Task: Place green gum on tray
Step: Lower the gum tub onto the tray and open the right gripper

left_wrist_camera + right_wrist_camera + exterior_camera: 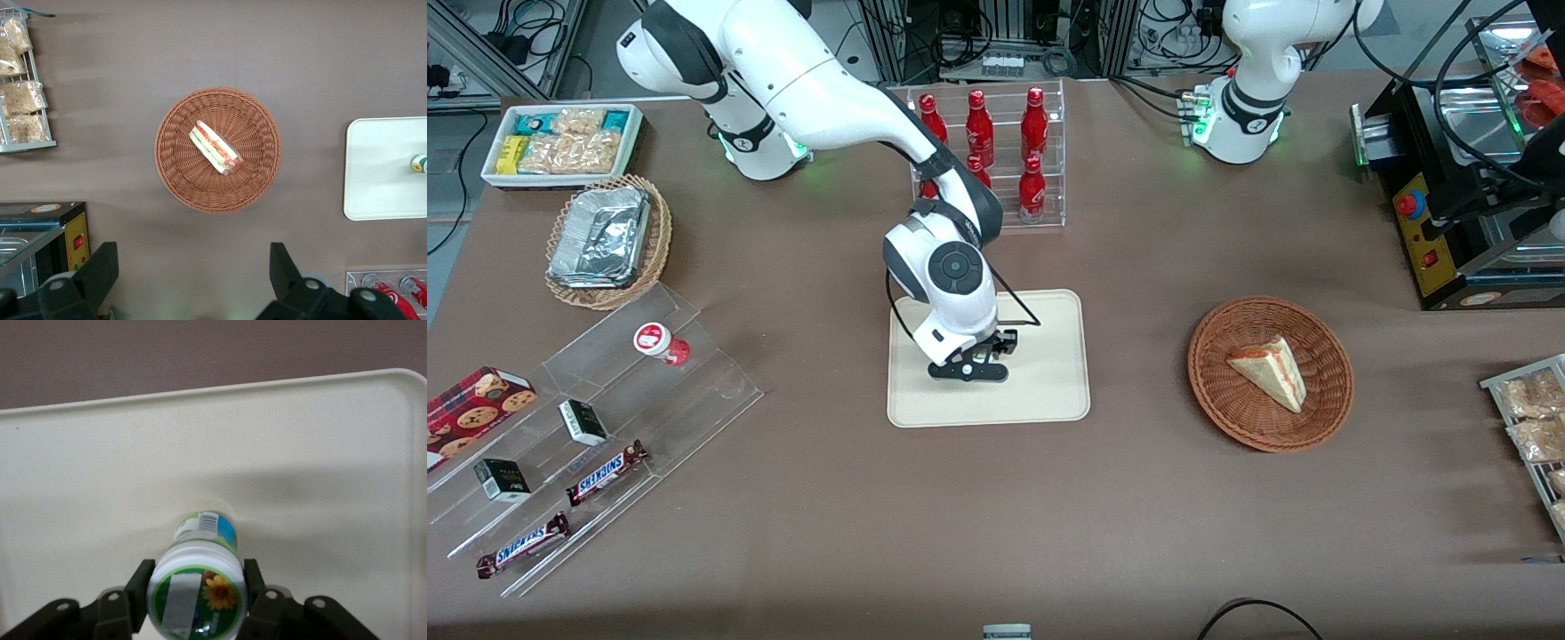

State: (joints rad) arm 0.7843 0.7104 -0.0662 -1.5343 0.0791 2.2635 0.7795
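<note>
Cream-beige tray [320, 453] on the brown bench [996, 498] carries the upright green gum [198, 583], clasped at its lid by the end effector [197, 600].

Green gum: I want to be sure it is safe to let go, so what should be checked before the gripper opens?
1. Green gum between the fingers of the gripper: ok, held on both sides.
2. Gripper over the tray: ok, the front view shows it above the tray's middle.
3. Canister upright: ok, lid faces the wrist camera and the body points down.
4. Canister base touching the tray: looks so in the right wrist view, where its foot meets the surface; cannot tell for sure.
5. Landing spot free: ok, only bare tray around the canister.
6. Away from the rim: ok, tray surface shows on all visible sides.
</note>
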